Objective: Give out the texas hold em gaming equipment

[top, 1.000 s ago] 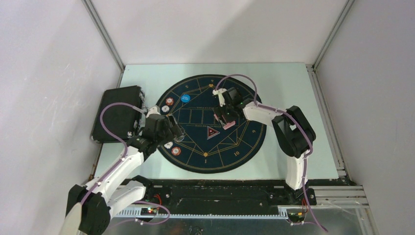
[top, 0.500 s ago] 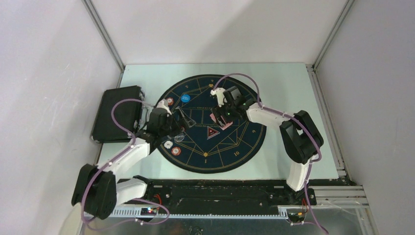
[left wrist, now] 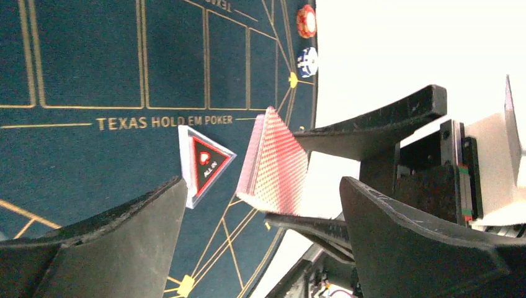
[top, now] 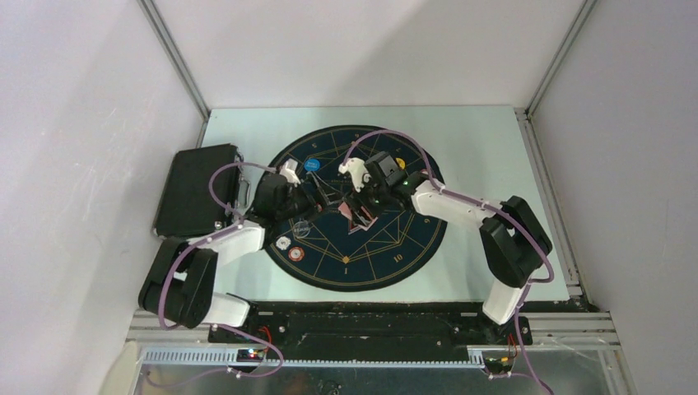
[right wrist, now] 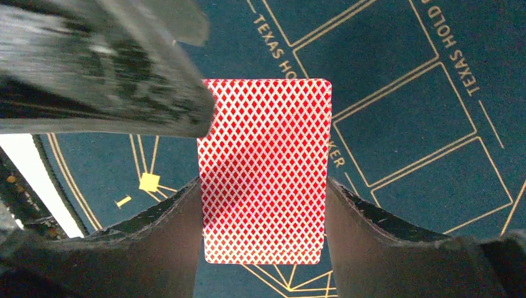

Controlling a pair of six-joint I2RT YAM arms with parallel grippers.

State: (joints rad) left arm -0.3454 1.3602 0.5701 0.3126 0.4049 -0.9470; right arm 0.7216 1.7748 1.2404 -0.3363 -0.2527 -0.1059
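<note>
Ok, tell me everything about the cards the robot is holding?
The cards are a neat small stack with red-and-white diamond-patterned backs and rounded corners, papery-looking. The right claw pinches the stack by its long edges, tilted over the dark mat. The open left claw sits close by it.

My left gripper [left wrist: 263, 186] has its jaws spread wide, with the tilted card deck [left wrist: 276, 164] in the gap ahead. The deck's upper end stands free, but my right gripper [right wrist: 263, 183] has its fingers [right wrist: 372, 236] clamped on both long edges. The red triangular token [left wrist: 205, 162] lies flat on the mat [right wrist: 403, 112] underneath. Loose chips [top: 284, 243] crowd the mat's left rim, and the black case [top: 193, 191] sits just past it.
</note>
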